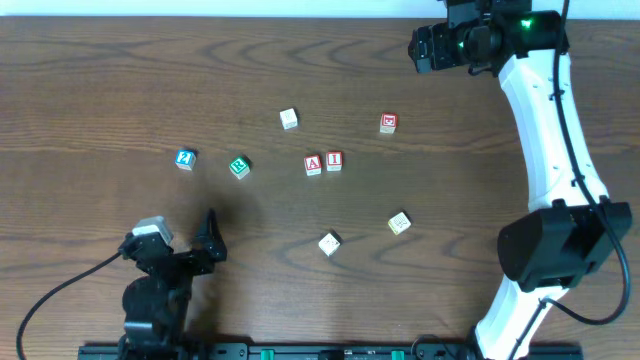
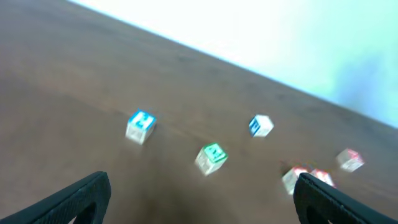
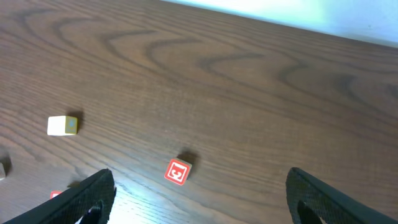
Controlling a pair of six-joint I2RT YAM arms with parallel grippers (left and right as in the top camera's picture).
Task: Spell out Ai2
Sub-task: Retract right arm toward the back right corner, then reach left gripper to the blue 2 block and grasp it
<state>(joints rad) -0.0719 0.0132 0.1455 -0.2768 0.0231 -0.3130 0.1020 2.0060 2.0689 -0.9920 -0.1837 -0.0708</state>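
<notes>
A red "A" block [image 1: 313,165] and a red "I" block [image 1: 334,160] stand side by side, with a small gap between them, at the table's middle. A third red block [image 1: 388,123] sits up and to their right; it also shows in the right wrist view [image 3: 178,172], its symbol unclear. My left gripper [image 1: 212,236] is open and empty at the lower left; its view shows the red pair [image 2: 306,178] far off, blurred. My right gripper [image 1: 420,46] is open and empty at the top right, above and behind the third red block.
A blue block [image 1: 185,159] and a green block [image 1: 239,167] lie at left. A white block [image 1: 289,120] sits at upper middle. A white block [image 1: 329,243] and a yellowish block [image 1: 399,223] lie nearer the front. The table's far edge runs along the top.
</notes>
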